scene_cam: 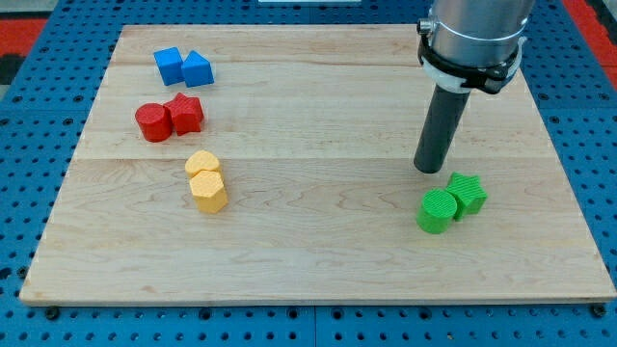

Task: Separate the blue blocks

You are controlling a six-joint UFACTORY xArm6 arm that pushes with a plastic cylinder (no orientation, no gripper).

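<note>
A: Starting at the view's bottom, what is lying nearest?

B: The wooden board [318, 270] is showing bare grain along its lower edge; just above that, on the view's right, a green cylinder [436, 211] is sitting against a green star-shaped block [469, 193]; on the left a yellow hexagonal block [209, 191] is touching a second yellow block [201, 163] behind it.

A: And my tip?

B: My tip [427, 170] is resting on the board just above the green pair, apparently apart from them, well away from everything on the left; it is a plain rod, so there are no fingers to call wide or narrow, and it is holding nothing.

A: Farther back?

B: A red cylinder [152, 122] is pressing against a red star-like block [185, 114]; beyond them, near the top left corner, a blue cube [169, 66] and a blue wedge-like block [198, 69] are sitting together, touching.

A: Any writing or labels?

B: I am making out none that can be read.
</note>
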